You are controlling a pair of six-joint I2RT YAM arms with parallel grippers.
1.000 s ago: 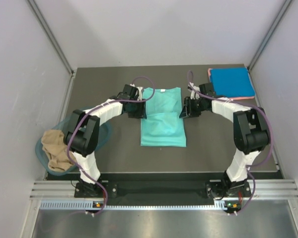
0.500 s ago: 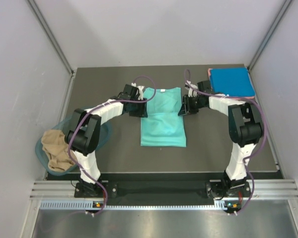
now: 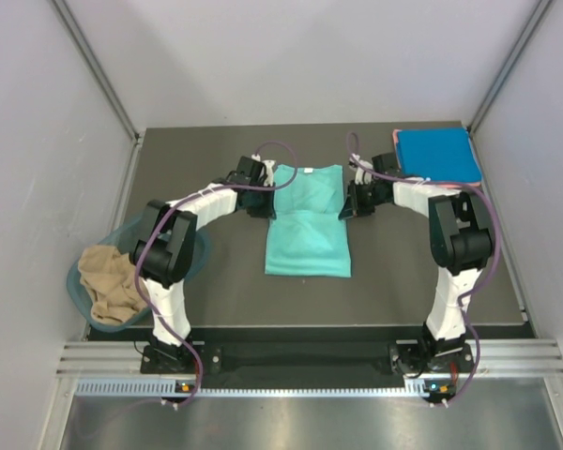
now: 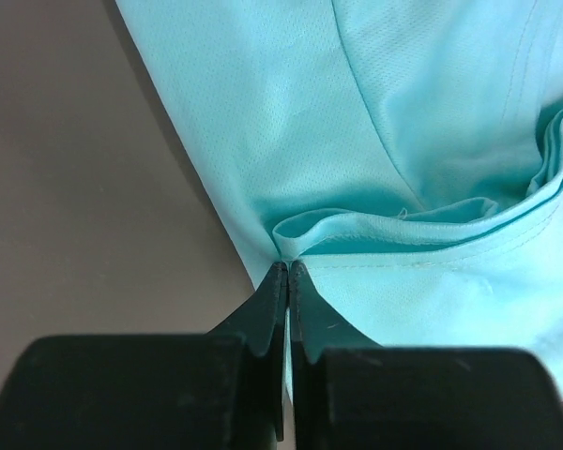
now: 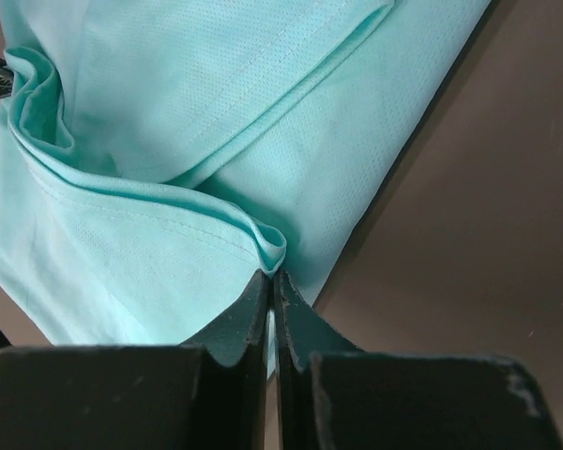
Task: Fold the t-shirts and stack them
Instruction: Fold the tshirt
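A spread shirt [image 3: 307,230] lies on the desk [image 3: 385,281] between the two sets of jaws. The left jaws are closed on a fold at its left edge and the right jaws on a fold at its right edge, both along its far half. Behind and just right of the right jaws, a stack of folded shirts [image 3: 438,156] sits in the far right corner. Well left of the left jaws and nearer, a tub [image 3: 201,249] holds a crumpled shirt [image 3: 108,281].

The right gripper [image 5: 271,281] pinches a folded hem of the teal-green t-shirt [image 5: 169,141]. Dark table [image 5: 479,216] lies beside the cloth's edge.
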